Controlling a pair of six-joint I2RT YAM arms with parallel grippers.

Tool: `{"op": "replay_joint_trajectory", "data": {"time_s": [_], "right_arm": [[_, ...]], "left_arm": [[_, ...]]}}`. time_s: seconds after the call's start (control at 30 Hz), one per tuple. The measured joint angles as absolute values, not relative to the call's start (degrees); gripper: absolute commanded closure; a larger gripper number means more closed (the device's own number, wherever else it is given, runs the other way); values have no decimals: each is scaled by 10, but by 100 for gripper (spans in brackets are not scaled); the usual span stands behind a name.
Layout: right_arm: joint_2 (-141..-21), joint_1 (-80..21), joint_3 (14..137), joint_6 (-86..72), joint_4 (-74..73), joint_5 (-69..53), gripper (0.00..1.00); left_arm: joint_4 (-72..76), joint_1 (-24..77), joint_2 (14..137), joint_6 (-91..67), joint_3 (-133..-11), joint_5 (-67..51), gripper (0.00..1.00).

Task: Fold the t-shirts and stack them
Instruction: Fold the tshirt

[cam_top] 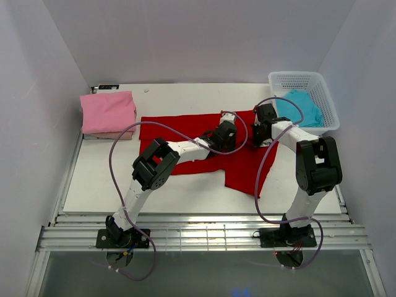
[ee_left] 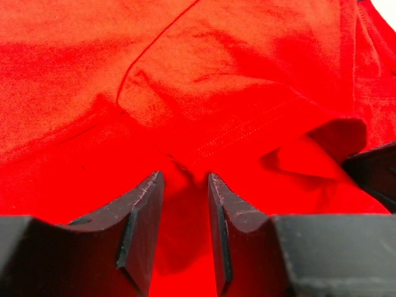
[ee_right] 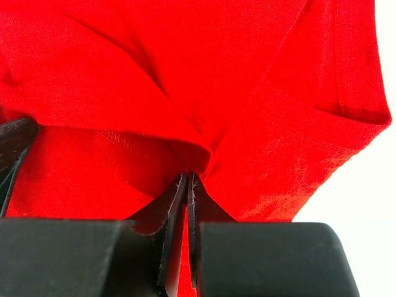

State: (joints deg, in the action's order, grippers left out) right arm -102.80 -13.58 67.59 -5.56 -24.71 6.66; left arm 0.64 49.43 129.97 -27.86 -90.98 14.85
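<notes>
A bright red t-shirt [cam_top: 179,129] lies spread across the middle of the table, with its right part rumpled and hanging toward the front. My left gripper [cam_top: 228,133] rests on the shirt near its middle. Its jaws [ee_left: 184,176] stand apart over flat red cloth [ee_left: 216,74], gripping nothing. Just to its right, my right gripper [cam_top: 258,133] is shut [ee_right: 187,174], pinching a raised fold of the red t-shirt [ee_right: 185,74]. A folded pink t-shirt [cam_top: 108,110] lies on a beige one [cam_top: 106,134] at the back left. A turquoise t-shirt [cam_top: 301,108] sits in the basket.
The white lattice basket [cam_top: 297,79] stands at the back right, close behind my right arm. White walls close in the table [cam_top: 154,192] on three sides. A slatted rail [cam_top: 198,232] runs along the near edge by the arm bases.
</notes>
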Motion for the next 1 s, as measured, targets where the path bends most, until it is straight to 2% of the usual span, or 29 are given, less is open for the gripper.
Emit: {"op": "replay_joint_trajectory", "data": {"time_s": [0.2, 0.47, 0.73, 1.0], "right_arm": [[-1028, -136, 676, -56, -247, 66, 92], [-1028, -136, 673, -56, -244, 66, 92], [-1028, -138, 666, -56, -241, 65, 92], [-1028, -140, 665, -55, -240, 64, 92]], "left_arm": [[0, 494, 1300, -280, -910, 157, 67], [-9, 494, 1300, -276, -917, 161, 72], [-13, 494, 1300, -268, -930, 161, 92], [-12, 494, 1300, -261, -928, 162, 97]]}}
